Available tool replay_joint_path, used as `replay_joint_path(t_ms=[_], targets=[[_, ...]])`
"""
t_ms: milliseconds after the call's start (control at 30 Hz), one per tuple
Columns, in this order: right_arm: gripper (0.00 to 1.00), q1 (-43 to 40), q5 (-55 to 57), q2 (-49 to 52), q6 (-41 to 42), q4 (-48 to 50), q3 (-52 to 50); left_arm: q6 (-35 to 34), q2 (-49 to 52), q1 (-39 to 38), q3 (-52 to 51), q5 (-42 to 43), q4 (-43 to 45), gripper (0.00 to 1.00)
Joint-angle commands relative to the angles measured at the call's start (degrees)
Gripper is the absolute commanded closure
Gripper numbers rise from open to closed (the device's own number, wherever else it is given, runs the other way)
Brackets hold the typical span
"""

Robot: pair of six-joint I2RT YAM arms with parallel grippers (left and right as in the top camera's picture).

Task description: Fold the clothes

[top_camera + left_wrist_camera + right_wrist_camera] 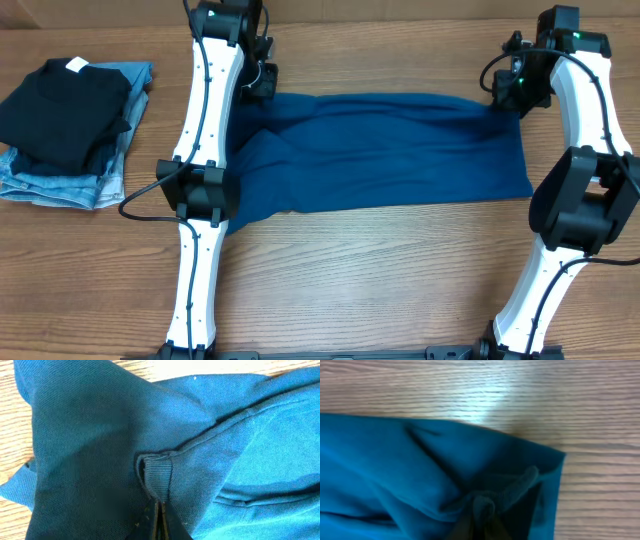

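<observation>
The clothes are one teal-blue shirt (380, 150), spread as a wide band across the middle of the table. At its far left corner my left gripper (262, 85) is shut on the fabric. In the left wrist view the left gripper (158, 510) pinches a ribbed cuff of the shirt (100, 450) between closed jaws. My right gripper (507, 92) is shut on the shirt's far right corner. The right wrist view shows a bunched fold of the shirt (395, 470) caught in the right gripper (482, 515), with the hem edge just to the right.
A folded black garment (65, 110) with a white tag lies on light-blue jeans (70, 185) at the table's left edge. Bare wooden table (370, 270) lies in front of the shirt, between the two arm bases.
</observation>
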Motion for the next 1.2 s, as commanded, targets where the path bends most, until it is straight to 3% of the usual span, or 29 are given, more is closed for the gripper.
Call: replay_joint_path(t_ms=[0,400,833,1167], targets=[[0.96,-0.35,3.26,-2.4,-0.59,-0.44,1.44,-1.42,-3.65,0.9,-1.77,-0.83,-0.2,0.96],[0.96,-1.22,3.78,-2.19,-1.64,-2.93,1.05,-1.86,-12.52,2.8,-17.46,-0.81,-0.2,0.96],[0.96,-1.64,6.64,-2.08,-1.62,3.13,-9.84,-4.48,-12.72,3.39,-27.58,-4.66,-0.2,0.96],[0.96,-1.64,7.76,-1.66,-1.62,4.0,-11.13,-4.48,-12.72,3.39,-34.05,-5.7,-0.2,0.96]])
